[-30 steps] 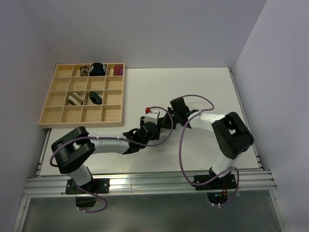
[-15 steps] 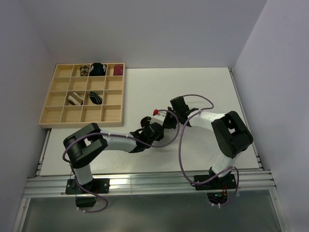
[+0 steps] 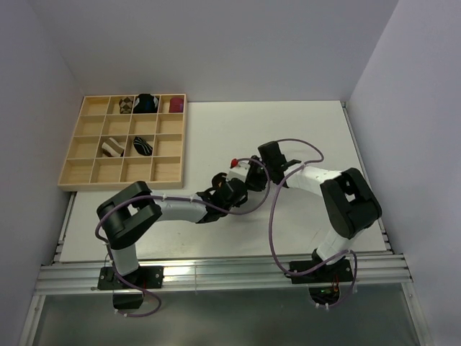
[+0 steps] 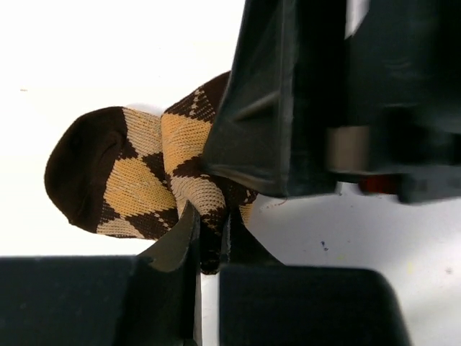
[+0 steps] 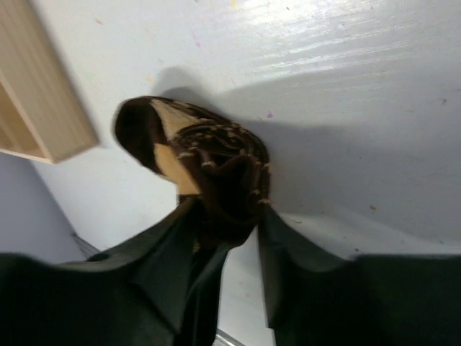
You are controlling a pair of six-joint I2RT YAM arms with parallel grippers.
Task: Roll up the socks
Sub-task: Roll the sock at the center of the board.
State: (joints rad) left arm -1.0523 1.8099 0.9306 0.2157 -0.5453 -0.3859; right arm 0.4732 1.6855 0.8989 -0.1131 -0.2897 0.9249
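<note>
A brown-and-tan argyle sock [image 4: 137, 173] lies bunched on the white table, its dark toe pointing left in the left wrist view. My left gripper [image 4: 210, 216] is shut on a fold of it. In the right wrist view the same sock [image 5: 209, 148] sits rolled up, its dark end between the fingers of my right gripper [image 5: 227, 209], whose jaws stand open around it. From above, both grippers meet mid-table, left [image 3: 232, 190] and right [image 3: 252, 177], hiding this sock. A brown-and-cream striped sock [image 3: 112, 148] and a black thin-striped sock [image 3: 142, 146] lie rolled in the tray.
The wooden compartment tray [image 3: 119, 184] stands at the far left of the table; its corner [image 5: 43, 94] is close to the sock. Its back row holds an argyle bundle [image 3: 126, 105], a black-and-blue bundle [image 3: 148, 103] and a maroon bundle [image 3: 176, 105]. Grey walls enclose the table.
The left gripper has closed on the argyle sock and its arm has shifted right. The right gripper's jaws have opened from their earlier grip.
</note>
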